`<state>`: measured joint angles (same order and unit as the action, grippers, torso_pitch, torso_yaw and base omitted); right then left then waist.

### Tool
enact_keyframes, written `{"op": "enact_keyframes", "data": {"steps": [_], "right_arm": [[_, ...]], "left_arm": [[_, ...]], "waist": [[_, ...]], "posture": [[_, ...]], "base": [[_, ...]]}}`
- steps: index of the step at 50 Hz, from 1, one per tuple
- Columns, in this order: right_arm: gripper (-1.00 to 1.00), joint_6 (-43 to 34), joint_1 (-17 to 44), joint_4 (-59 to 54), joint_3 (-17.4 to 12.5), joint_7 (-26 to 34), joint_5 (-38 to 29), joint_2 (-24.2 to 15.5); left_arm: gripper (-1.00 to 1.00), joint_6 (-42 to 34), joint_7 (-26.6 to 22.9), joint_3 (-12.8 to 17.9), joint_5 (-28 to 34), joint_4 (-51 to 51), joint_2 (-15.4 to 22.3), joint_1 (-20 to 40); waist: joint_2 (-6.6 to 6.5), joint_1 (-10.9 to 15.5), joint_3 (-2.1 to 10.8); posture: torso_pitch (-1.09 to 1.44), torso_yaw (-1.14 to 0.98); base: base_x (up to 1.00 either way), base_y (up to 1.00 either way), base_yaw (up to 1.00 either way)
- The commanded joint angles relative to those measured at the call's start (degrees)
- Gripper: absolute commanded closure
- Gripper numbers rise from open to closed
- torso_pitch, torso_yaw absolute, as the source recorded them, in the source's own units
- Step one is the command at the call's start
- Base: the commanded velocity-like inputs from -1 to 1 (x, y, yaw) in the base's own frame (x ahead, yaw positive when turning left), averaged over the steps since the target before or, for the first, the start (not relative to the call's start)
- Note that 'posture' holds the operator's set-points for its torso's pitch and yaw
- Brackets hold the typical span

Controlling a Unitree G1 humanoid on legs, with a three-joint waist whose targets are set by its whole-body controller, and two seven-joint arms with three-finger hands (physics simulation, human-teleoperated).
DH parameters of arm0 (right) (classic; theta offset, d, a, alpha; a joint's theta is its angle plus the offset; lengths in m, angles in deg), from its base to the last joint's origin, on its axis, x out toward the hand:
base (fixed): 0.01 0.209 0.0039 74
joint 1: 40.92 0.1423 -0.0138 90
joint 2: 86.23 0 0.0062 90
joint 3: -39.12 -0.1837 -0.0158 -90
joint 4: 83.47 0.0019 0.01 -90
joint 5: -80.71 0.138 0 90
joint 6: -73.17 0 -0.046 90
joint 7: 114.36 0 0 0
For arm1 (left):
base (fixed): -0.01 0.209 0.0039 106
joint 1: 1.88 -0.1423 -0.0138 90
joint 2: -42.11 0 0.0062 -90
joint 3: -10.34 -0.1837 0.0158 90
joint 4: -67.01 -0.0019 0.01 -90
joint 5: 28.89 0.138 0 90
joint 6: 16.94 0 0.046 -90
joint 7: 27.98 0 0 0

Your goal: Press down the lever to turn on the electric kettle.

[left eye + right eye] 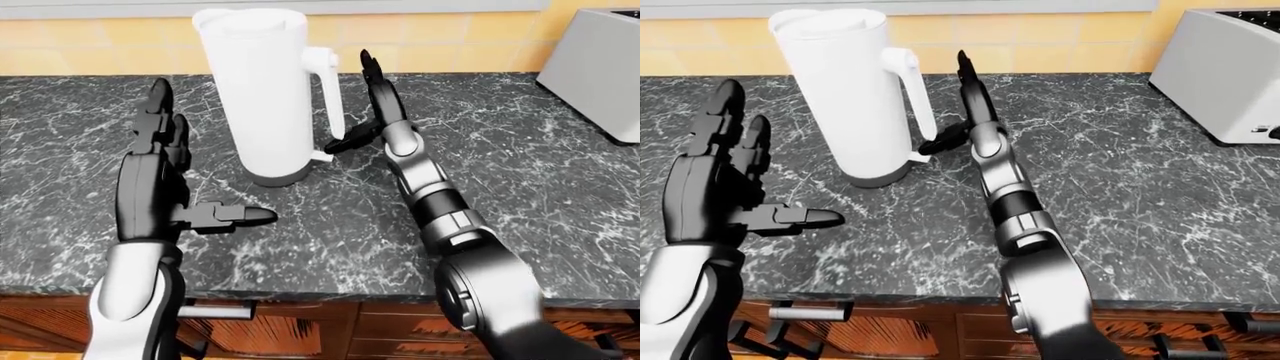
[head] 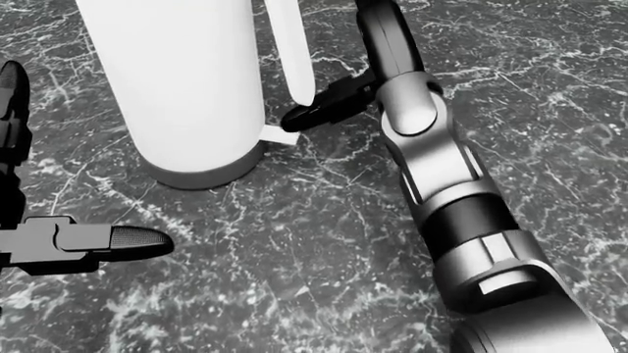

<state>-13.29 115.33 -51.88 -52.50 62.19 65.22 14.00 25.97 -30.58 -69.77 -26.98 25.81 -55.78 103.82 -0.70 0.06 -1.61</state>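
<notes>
Our left hand (image 1: 160, 161) sits at the left-eye view's left, fingers spread, thumb pointing right. Our right hand (image 1: 372, 105) reaches up-center, fingers extended upward, thumb (image 2: 319, 110) angled left.

No readable text, label, brand, number or sign shows anywhere: the white kettle (image 1: 262, 90), the toaster (image 1: 1220, 71) at upper right and the marbled bench (image 1: 520, 172) are all unmarked.

Each arm has glossy silver-grey rounded shells with black bands between them. The left robot hand (image 1: 160, 176) and right robot hand (image 1: 372, 105) are matte black, with ribbed, rounded fingertips (image 2: 138, 240).
</notes>
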Motion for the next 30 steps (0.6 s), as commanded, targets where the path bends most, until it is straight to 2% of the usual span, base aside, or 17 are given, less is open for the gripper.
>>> {"op": "enact_keyframes", "data": {"steps": [1, 11, 30], "right_arm": [[-1.00, 2.89, 2.78, 1.20, -0.15, -0.62, -0.17, -0.20], [-1.00, 5.48, 2.77, -2.60, -0.07, -1.23, -0.42, 0.89], [-1.00, 7.78, 4.31, -10.33, -0.38, -2.67, -2.47, 0.50]], "left_arm": [[-1.00, 1.61, 0.21, 0.33, 0.09, 1.52, 0.42, 1.33], [-1.00, 2.01, 0.23, 0.59, -0.12, 1.51, 0.43, 0.90], [-1.00, 2.63, 0.28, 0.62, -0.14, 1.25, 0.30, 0.35]], "waist": [[-0.19, 0.01, 1.49], [-0.27, 0.06, 1.53], [-0.25, 0.10, 1.57]], "posture": [[0.00, 0.00], [0.00, 0.00], [0.00, 0.00]], "base": [[0.00, 0.00, 0.00], [0.00, 0.00, 0.00], [0.00, 0.00, 0.00]]}}
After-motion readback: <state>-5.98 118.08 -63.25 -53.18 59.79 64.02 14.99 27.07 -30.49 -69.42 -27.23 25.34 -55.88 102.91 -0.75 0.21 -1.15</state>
